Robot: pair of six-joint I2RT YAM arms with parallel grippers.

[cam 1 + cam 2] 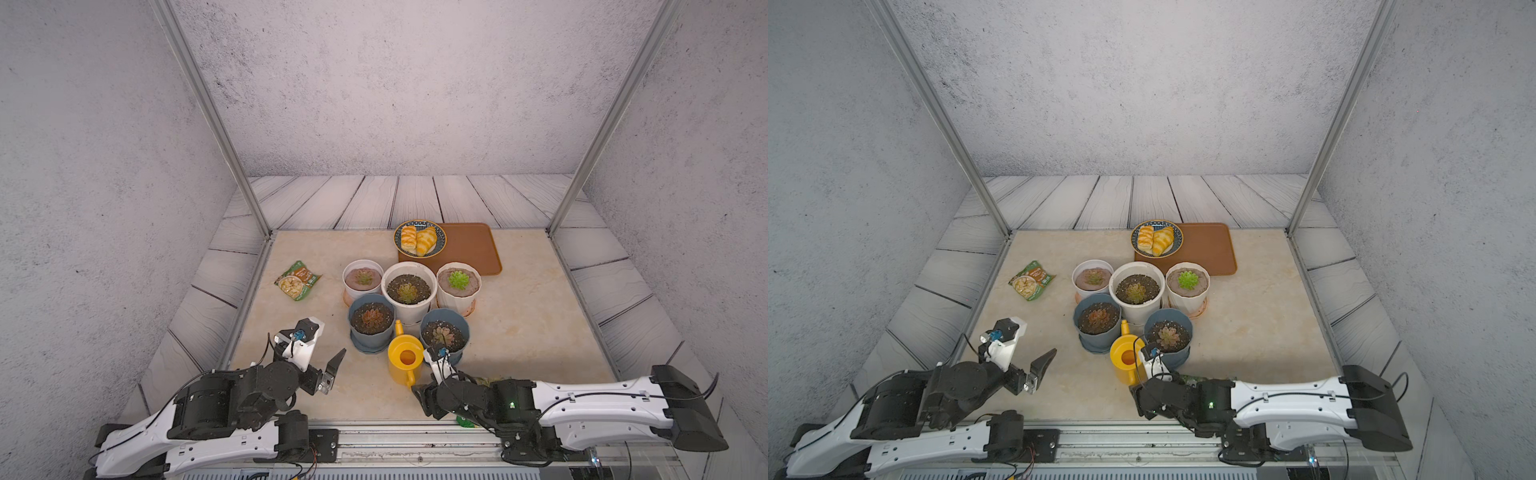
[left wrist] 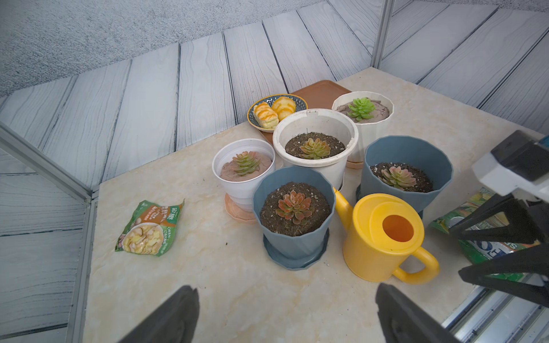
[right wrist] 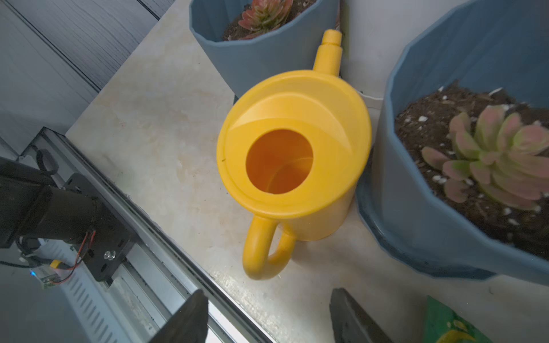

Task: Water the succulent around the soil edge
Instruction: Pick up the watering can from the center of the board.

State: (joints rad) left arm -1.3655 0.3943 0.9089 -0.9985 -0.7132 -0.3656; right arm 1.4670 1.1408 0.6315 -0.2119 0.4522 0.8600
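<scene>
A yellow watering can [image 1: 405, 359] stands on the table between two blue pots, its spout pointing away and its handle [image 3: 264, 255] toward the front edge. One blue pot holds a reddish succulent [image 1: 371, 318] and the other a pink-green succulent [image 1: 442, 333], both in dark soil. Three white pots with succulents stand behind them, the middle one [image 1: 408, 289] the largest. My right gripper [image 3: 267, 306] is open just short of the can's handle, with nothing between its fingers. My left gripper [image 2: 286, 300] hangs open over bare table, left of the pots.
A snack bag [image 1: 298, 280] lies at the left. A plate of bread [image 1: 440, 241] sits on a brown tray [image 1: 469, 249] at the back. A green packet [image 2: 487, 249] lies under my right arm. The metal rail [image 3: 166, 267] runs along the front edge.
</scene>
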